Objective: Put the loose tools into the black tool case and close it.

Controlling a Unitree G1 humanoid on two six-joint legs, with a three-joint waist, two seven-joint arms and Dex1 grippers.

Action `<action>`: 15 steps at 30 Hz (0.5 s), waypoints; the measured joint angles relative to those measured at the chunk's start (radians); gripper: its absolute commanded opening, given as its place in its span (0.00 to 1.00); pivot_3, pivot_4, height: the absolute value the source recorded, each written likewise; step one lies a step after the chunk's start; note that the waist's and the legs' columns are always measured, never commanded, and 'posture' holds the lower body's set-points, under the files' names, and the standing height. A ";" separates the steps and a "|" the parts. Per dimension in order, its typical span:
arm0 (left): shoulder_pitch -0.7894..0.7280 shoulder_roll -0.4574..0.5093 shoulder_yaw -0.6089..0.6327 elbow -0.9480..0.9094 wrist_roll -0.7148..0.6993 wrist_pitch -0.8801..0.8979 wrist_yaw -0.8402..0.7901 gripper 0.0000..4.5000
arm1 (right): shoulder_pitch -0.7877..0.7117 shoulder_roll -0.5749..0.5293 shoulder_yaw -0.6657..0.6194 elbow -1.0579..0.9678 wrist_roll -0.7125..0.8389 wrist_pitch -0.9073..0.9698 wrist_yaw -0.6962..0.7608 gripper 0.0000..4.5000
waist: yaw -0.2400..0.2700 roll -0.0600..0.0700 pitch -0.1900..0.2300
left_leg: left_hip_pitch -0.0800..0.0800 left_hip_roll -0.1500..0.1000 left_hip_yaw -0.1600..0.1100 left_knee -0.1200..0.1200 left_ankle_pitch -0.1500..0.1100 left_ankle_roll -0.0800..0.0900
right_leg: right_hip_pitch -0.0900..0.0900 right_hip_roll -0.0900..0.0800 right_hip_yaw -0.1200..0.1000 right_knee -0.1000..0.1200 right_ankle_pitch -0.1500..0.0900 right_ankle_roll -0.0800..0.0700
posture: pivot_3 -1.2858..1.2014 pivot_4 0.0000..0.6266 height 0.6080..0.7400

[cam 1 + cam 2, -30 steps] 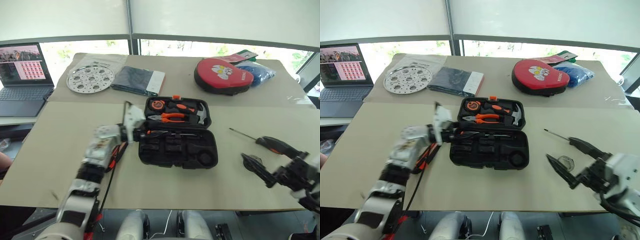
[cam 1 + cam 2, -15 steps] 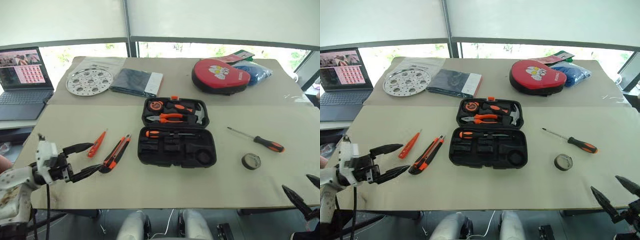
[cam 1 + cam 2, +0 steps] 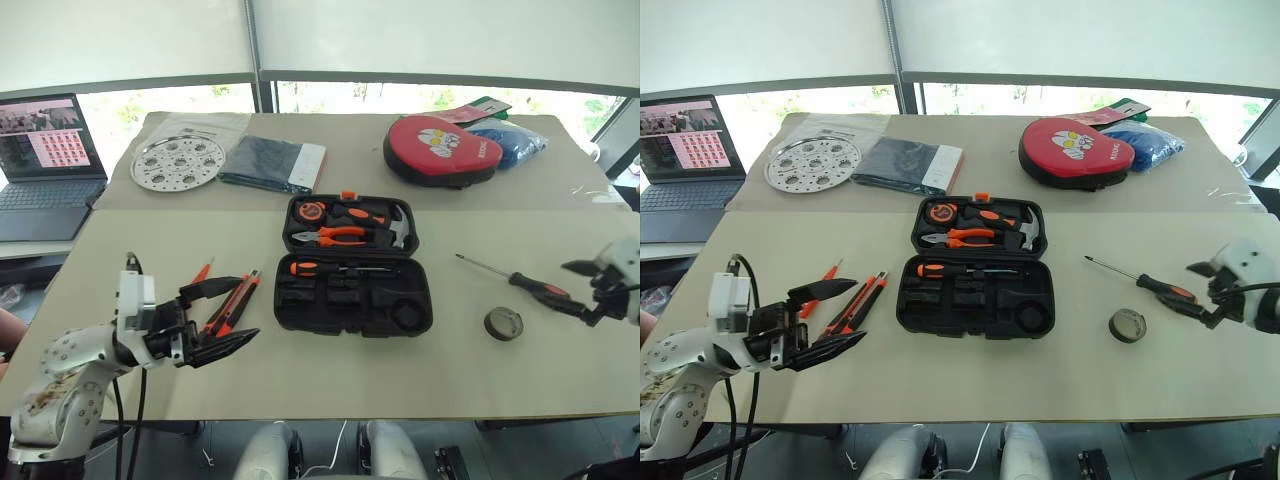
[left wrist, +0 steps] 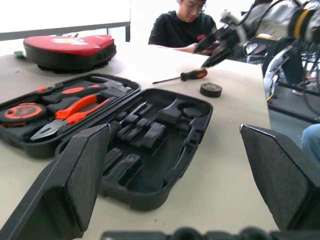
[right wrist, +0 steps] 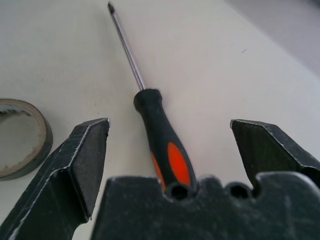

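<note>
We find the black tool case lying open at the middle of the bench, lid half away from us. The lid half carries pliers, a hammer and a tape measure; one long screwdriver sits in a slot at the back of the near half. To the case's left, the utility knife and the slim tester screwdriver lie on the bench, partly hidden by the left claw. That claw has its fingers spread wide with nothing between them, pointing toward the case. To the case's right lie the second long screwdriver and, nearer us, the tape ring, apart from each other. The right claw is likewise spread wide and grips nothing; in the right wrist view its fingers sit on either side of that screwdriver's handle. They do not touch it.
</note>
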 measured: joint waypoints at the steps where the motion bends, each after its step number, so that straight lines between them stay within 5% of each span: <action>1: 0.000 0.000 -0.002 -0.004 -0.003 0.001 0.006 0.99 | -0.019 0.006 0.020 0.024 -0.014 -0.004 0.013 1.00 | -0.001 0.000 0.000 | 0.000 0.000 0.000 0.000 0.000 0.000 | 0.000 0.000 0.000 0.000 0.000 0.000 | 0.52 0.24 1.00; 12: 0.015 0.007 0.000 -0.005 -0.010 0.003 0.009 1.00 | -0.142 0.057 0.070 0.210 -0.067 -0.140 0.032 0.23 | -0.012 0.000 0.000 | 0.000 0.000 0.001 0.000 0.000 0.000 | 0.001 0.000 0.000 0.000 0.000 0.002 | 0.52 0.24 1.00; 15: 0.018 0.009 0.000 0.002 -0.010 0.003 0.007 1.00 | -0.154 0.057 0.066 0.231 -0.067 -0.192 0.023 0.21 | -0.017 0.000 0.000 | 0.001 0.000 0.001 0.000 0.000 -0.001 | 0.001 0.000 0.000 0.000 -0.001 0.002 | 0.52 0.24 1.00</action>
